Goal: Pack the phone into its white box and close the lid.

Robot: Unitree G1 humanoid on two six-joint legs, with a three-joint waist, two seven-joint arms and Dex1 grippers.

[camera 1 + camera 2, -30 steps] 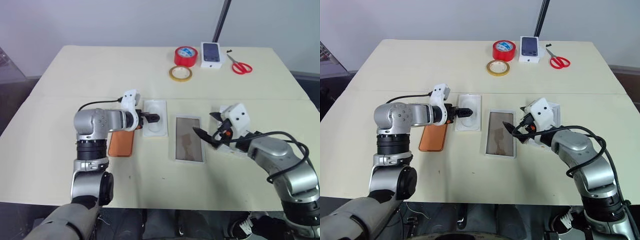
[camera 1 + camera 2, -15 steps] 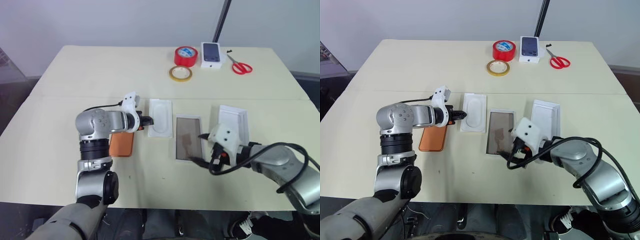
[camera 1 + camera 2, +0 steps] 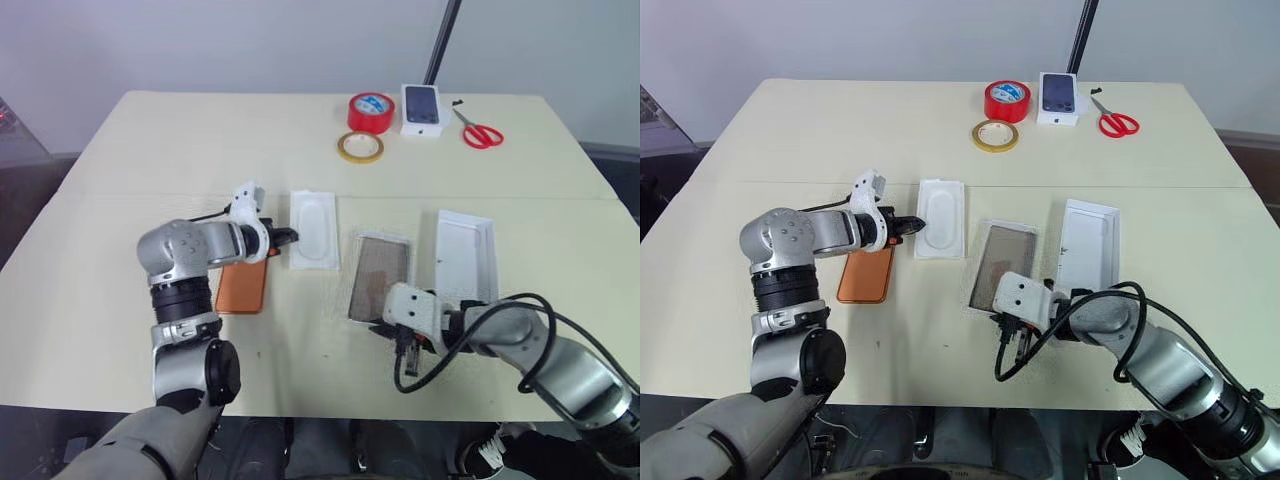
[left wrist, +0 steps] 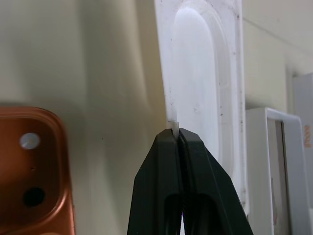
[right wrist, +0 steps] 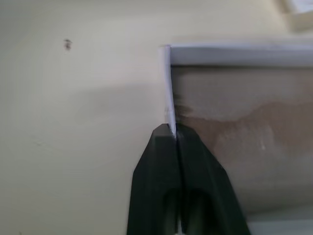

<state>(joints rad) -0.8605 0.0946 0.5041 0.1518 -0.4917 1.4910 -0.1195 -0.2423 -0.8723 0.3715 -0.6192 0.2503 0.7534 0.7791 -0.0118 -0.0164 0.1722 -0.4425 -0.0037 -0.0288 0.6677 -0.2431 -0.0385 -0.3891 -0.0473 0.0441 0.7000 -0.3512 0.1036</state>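
The orange phone (image 3: 243,289) lies face down on the table, partly under my left forearm; its camera corner (image 4: 29,169) is in the left wrist view. Right of it lies a white moulded insert (image 3: 316,229). My left gripper (image 3: 291,236) is shut on the insert's thin left edge (image 4: 172,124). The white box (image 3: 381,272), with a brownish inside, sits skewed at the table's middle. My right gripper (image 3: 378,324) is shut on the thin wall at its near corner (image 5: 168,105). A white lid (image 3: 466,256) lies right of the box.
At the table's far side are a red tape roll (image 3: 372,111), a yellow tape ring (image 3: 360,147), a small white box with a phone picture (image 3: 423,109) and red scissors (image 3: 482,133). A black pole (image 3: 441,40) rises behind them.
My right gripper left the lid, came back to the box's near corner and shut on its wall; the box now sits skewed. My left gripper shut on the insert's left edge.
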